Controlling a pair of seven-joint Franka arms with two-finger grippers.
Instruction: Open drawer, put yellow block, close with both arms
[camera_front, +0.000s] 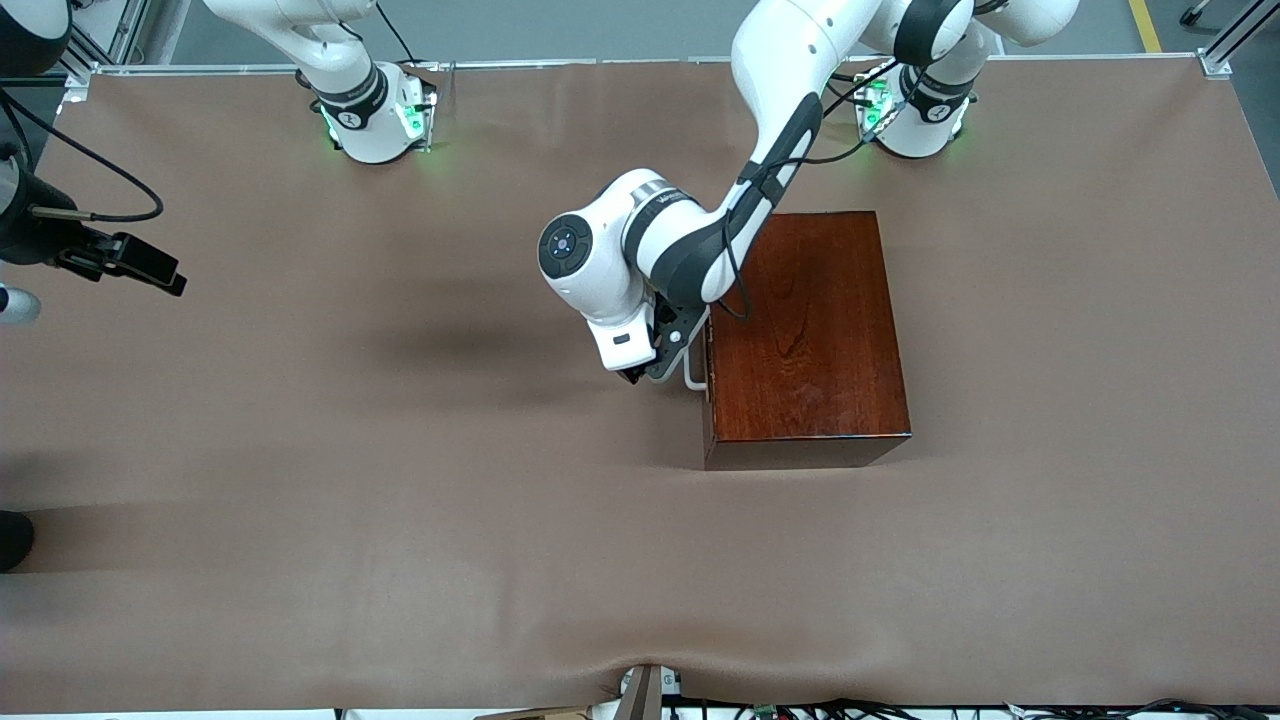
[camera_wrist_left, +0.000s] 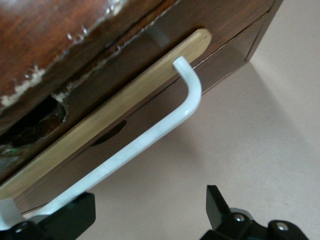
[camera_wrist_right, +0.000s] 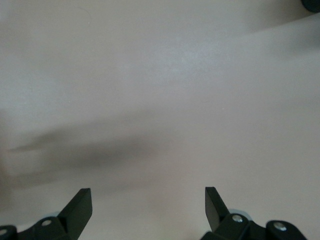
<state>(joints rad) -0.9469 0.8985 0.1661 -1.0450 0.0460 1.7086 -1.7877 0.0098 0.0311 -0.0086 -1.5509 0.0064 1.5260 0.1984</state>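
Reddish-brown and glossy, the wooden box (camera_front: 810, 335) sits on the brown worktop (camera_front: 400, 480) toward the left arm's end. Its pale-wood drawer (camera_wrist_left: 107, 117) looks shut or nearly so, the front facing the right arm's end, with the white bar handle (camera_wrist_left: 150, 137) standing out from it. The left pincer (camera_front: 655, 365) is right at that handle — fingers (camera_wrist_left: 220, 207) spread wide, one of them overlapping the bar's end in the left wrist view, nothing gripped. The right pincer (camera_wrist_right: 147, 207) waits over bare worktop at the right arm's end — also wide apart, holding nothing. No yellow block shows.
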